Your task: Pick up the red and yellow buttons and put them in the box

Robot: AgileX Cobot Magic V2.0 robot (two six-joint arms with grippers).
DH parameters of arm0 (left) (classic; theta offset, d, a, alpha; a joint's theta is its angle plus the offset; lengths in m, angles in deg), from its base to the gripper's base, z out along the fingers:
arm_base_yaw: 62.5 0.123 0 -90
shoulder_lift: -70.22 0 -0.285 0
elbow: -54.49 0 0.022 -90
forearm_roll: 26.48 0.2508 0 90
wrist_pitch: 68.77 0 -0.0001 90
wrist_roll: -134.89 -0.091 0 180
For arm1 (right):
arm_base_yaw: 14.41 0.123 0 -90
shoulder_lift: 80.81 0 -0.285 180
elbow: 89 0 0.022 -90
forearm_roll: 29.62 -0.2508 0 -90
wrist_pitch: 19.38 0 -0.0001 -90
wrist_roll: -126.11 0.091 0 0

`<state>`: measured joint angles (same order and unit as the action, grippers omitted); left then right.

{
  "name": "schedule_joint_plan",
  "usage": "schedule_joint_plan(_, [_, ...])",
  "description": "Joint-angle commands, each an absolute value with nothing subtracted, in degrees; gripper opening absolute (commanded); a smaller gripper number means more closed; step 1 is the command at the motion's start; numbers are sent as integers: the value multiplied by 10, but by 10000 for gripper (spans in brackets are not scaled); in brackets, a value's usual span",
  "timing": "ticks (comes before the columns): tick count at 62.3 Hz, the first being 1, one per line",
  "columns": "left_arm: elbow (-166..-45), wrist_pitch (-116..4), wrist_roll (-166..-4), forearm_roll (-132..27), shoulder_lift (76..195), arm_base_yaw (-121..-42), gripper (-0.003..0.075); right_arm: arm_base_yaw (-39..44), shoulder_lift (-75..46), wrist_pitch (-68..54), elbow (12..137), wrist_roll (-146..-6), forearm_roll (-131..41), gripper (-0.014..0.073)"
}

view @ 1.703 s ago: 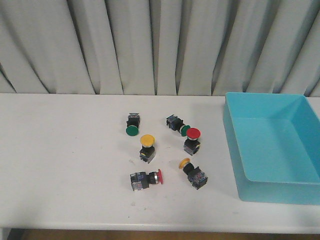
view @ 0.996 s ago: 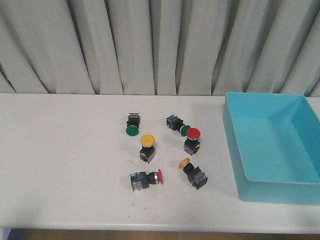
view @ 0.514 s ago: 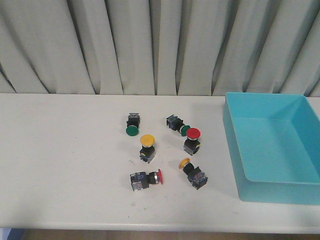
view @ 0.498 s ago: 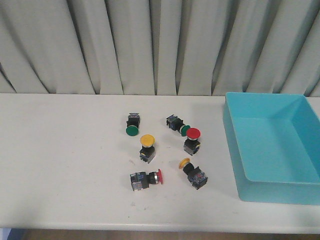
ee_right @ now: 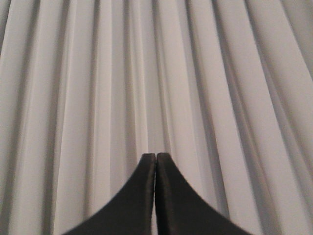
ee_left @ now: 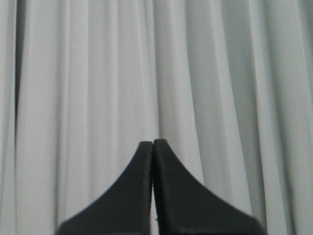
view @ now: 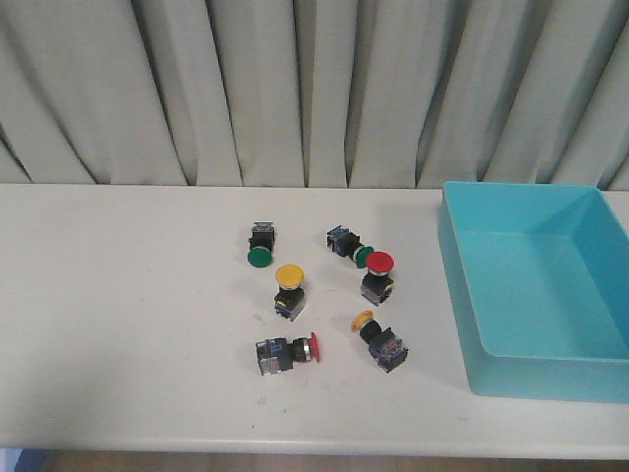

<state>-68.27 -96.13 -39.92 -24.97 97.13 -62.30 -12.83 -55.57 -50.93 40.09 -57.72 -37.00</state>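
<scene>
On the white table in the front view lie two red buttons, one upright (view: 379, 263) and one on its side (view: 313, 347). Two yellow buttons are there too, one upright (view: 289, 276) and one tipped over (view: 363, 321). The light blue box (view: 462, 285) stands at the right and holds nothing I can see. Neither arm shows in the front view. My left gripper (ee_left: 153, 142) and right gripper (ee_right: 156, 154) are both shut and empty, facing only the curtain.
Two green-capped switches lie at the back of the cluster, one at the left (view: 258, 257) and one (view: 362, 257) beside the upright red button. A grey pleated curtain (view: 314, 88) hangs behind the table. The table's front edge (view: 295, 450) runs along the bottom.
</scene>
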Motion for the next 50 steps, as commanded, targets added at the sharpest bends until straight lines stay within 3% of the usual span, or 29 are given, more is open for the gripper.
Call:
schedule_joint_plan(1, [-822, -890, -349, -247, 1105, -624, -6, -130, -429, -370, 568, -583, -351, -8])
schedule_joint_plan(8, [-953, -699, -316, -248, 1216, -624, -6, -130, -326, -153, 707, -583, -344, -8])
schedule_joint_plan(14, [-1007, -614, -316, -248, 1287, -624, -6, -130, -273, -70, 751, -583, -344, -8])
schedule_joint_plan(38, [-1019, -631, -316, -254, 1407, -625, -5, -130, -193, -20, 750, -598, -342, 4])
schedule_joint_plan(45, [-1036, -634, -340, -252, 1414, -630, 12, -130, -191, -19, 750, -629, -345, 64])
schedule_joint_plan(50, [-1061, -633, -375, -253, 1424, -643, 57, -130, -190, -11, 750, -644, -347, 158])
